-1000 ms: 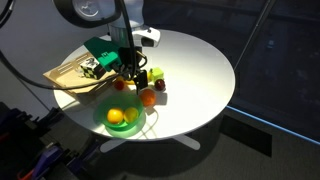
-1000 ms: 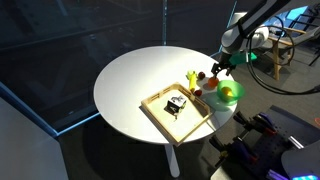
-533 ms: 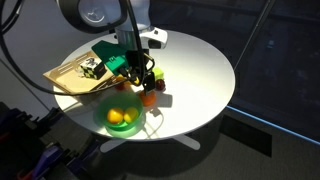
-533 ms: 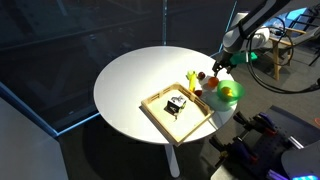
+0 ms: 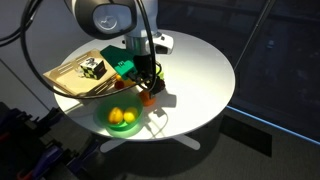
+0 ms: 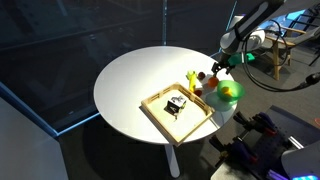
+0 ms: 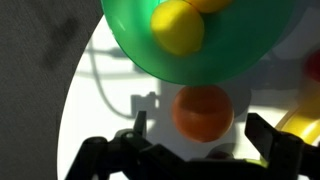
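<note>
Orange ball [image 7: 203,113] lies on the table [image 5: 200,60], right of the wooden tray [image 5: 70,72], just beside the green bowl [image 5: 122,120]. The gripper [image 5: 148,87] has just slid over it, jaws wide and empty, lining the ball up between them.

In the wrist view, the round green plastic bowl [image 7: 135,45] is cut off at the top. A yellow rounded thing [image 7: 300,138] and a blurred red thing [image 7: 313,65] are cut off at the right. In an exterior view, the small dark object [image 6: 177,103] is too small to identify.
</note>
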You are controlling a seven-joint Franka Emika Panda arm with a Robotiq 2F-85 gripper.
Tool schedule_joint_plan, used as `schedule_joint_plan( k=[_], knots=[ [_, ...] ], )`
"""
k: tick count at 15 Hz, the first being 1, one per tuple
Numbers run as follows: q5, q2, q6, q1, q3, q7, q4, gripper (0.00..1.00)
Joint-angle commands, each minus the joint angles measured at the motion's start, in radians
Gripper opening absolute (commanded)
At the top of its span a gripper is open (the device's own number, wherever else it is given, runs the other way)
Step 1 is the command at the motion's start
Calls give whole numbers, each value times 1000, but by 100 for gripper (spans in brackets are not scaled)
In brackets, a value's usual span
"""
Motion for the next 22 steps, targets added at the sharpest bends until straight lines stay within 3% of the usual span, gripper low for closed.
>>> schedule_joint_plan(
  k=[1, 22],
  knots=[
    [33, 46, -21, -32, 22, -55, 59, 100],
    [22, 147, 0, -41, 43, -96, 121, 100]
  ],
)
